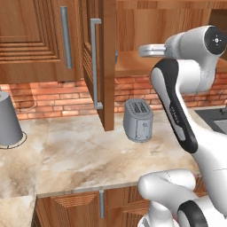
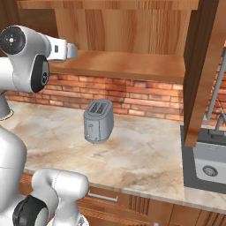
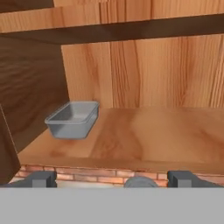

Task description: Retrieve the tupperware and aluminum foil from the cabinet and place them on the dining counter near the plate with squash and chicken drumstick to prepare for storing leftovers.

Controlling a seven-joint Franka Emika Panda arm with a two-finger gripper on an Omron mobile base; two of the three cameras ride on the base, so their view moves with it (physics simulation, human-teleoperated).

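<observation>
Tub: the grey tupperware sits on the cabinet's lower shelf, at its left end, close to the side wall. It is upright, open side up, and I see nothing in it.
Tub and my tool: well apart. The tub lies ahead of me and to the left in my hand view; nothing of mine touches it.
Tool: my jaws stand wide and hold nothing. The two dark fingertips show low in the hand view, one at each side, just outside the shelf's front edge.
Foil: I cannot tell where it is from these views.
Cabinet: the brown wall cabinet hangs over the bench. One door is swung out towards me, with its long silver handle on the outer face; the neighbouring door on the left is closed. In the right base view another open door hangs at the right.
Arm: my white arm reaches up, its hand level with the open shelf.
Toaster: silver, standing on the bench below the open cabinet, near the brick wall.
Bench: beige marbled top along the wall.
Grey paper towel roll: stands at the bench's left end.
Sink: set in the bench at the right, with a tap behind it.
</observation>
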